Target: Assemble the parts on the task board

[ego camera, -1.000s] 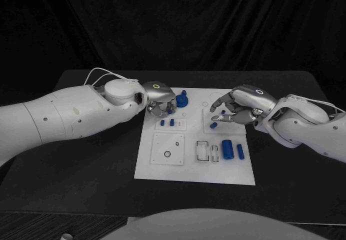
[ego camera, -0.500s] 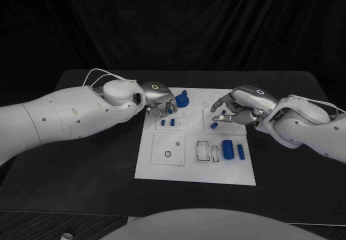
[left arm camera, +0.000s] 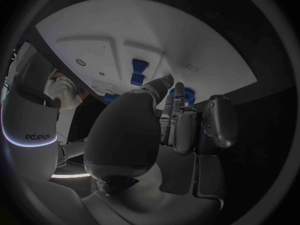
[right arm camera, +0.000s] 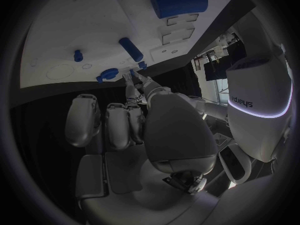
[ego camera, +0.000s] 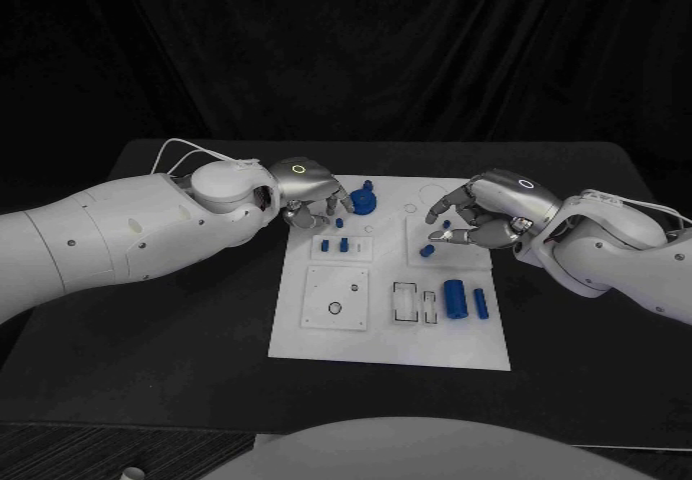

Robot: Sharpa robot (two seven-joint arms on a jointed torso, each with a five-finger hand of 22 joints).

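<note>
My left hand (ego camera: 312, 195) hovers at the far left corner of the task board (ego camera: 389, 345), fingers curled downward; I cannot tell if they pinch anything. The blue round part (ego camera: 364, 201) stands just beside it, toward the middle. My right hand (ego camera: 476, 218) is half-spread over a small blue peg (ego camera: 428, 251), holding nothing.

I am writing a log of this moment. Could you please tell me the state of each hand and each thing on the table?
White task board: flat on the black table.
Large blue cylinder: lying on the board.
Slim blue rod: lying beside the cylinder.
Round blue part: standing at the board's far edge.
Left hand: over the board's far left corner, grasp unclear.
Right hand: fingers spread above the board, holding nothing visible.
</note>
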